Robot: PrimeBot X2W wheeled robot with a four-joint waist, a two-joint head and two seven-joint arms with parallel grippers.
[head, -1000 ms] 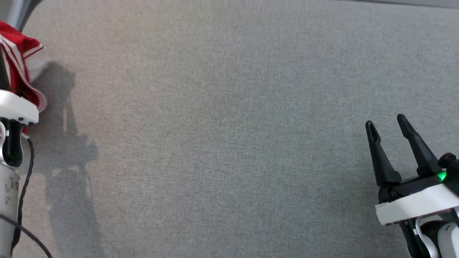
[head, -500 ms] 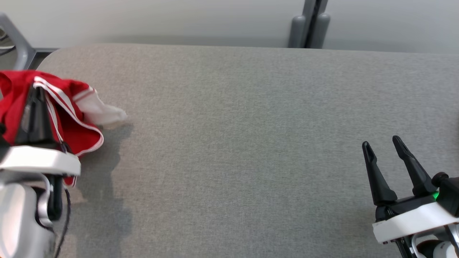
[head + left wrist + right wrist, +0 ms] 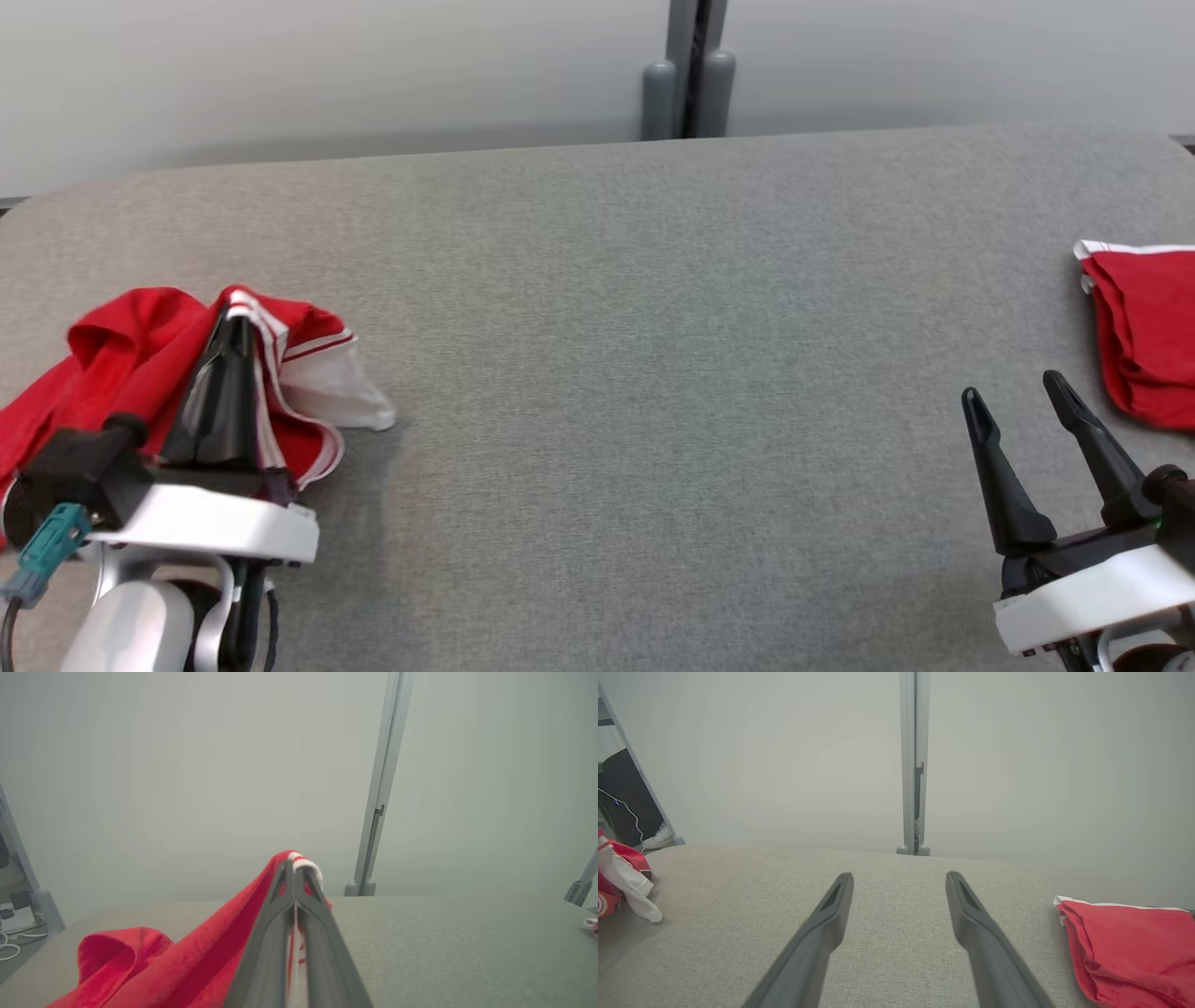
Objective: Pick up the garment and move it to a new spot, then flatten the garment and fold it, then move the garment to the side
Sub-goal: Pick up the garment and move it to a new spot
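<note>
on the grey fabric table (image 3: 597, 373) by a pale wall (image 3: 373, 75), left claw (image 3: 230, 315) grips garment (image 3: 121, 345), right claw (image 3: 1012, 387) released.

- Left gripper (image 3: 231, 322), lower left: fingers pressed together, pinching the garment (image 3: 121, 336).
- Right gripper (image 3: 1013, 390), lower right: fingers spread wide, pointing up, holding nothing.

Left claw (image 3: 295, 870) clamped on red garment (image 3: 187, 961), grey table (image 3: 444, 947) beneath

Bright, soft, even light. At lower left of the head view a faint shadow lies on the table (image 3: 597, 373) beside the garment (image 3: 121, 345). Both wrist views look hazy.
</note>
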